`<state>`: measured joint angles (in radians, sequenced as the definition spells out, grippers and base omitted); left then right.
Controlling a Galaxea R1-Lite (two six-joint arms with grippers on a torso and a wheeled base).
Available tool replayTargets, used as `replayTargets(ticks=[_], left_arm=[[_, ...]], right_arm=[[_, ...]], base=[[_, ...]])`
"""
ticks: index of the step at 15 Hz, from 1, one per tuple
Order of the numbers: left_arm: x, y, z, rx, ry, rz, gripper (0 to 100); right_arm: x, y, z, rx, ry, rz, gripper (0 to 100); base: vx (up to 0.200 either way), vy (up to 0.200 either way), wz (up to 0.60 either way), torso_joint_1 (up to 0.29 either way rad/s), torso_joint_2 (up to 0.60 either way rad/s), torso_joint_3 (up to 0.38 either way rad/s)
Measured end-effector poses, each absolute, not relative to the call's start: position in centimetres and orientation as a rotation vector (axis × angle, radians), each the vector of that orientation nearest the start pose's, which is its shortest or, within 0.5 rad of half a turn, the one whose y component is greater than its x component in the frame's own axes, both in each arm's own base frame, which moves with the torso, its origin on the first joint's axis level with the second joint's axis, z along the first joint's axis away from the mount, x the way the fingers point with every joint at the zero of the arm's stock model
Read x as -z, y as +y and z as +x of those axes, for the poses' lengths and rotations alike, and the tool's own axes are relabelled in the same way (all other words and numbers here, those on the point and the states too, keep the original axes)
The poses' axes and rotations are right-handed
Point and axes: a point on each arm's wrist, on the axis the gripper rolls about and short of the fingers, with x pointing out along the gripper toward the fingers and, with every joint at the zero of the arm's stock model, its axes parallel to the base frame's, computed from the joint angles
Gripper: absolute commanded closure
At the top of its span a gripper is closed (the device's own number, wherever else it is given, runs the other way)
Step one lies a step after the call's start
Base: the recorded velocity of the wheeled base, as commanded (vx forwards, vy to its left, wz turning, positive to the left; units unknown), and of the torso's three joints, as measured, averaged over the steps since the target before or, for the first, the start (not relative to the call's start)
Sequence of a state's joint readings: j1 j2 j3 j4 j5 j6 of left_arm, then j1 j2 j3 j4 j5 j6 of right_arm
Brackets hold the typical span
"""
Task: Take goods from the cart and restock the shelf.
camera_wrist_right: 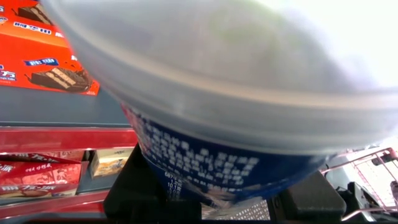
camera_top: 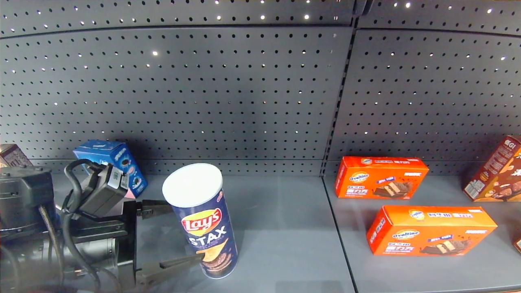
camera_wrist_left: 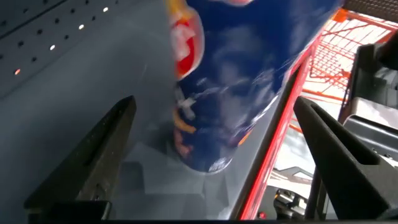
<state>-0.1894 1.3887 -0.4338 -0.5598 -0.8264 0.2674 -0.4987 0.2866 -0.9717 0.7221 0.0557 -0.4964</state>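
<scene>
My left end effector [camera_top: 185, 232] stands wide, one finger on each side of the chips can [camera_top: 202, 228], and the left wrist view shows a gap at both fingers. The can stands upright on the grey shelf [camera_top: 285, 240], near the front edge. A blue box [camera_top: 118, 158] sits behind it by the back wall. Two orange boxes [camera_top: 380, 177] lie well apart to the right. My right end effector [camera_wrist_right: 221, 194] holds a second can [camera_wrist_right: 205, 155] (blue, with a clear lid).
</scene>
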Motion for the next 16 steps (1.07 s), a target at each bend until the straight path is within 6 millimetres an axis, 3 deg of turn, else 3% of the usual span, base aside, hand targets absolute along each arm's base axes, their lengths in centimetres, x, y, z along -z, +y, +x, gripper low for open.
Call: replayTargets(ticks=[16], left_arm=[[-15.6, -3.9, 18.7, 0.933, 0.276, 0.111, 0]], right_arm=[[-25.0, 4.8, -8.6, 0.421, 0.143, -0.478, 100]], base=[[0.0, 0.0, 0.0, 0.0, 0.0, 0.0]])
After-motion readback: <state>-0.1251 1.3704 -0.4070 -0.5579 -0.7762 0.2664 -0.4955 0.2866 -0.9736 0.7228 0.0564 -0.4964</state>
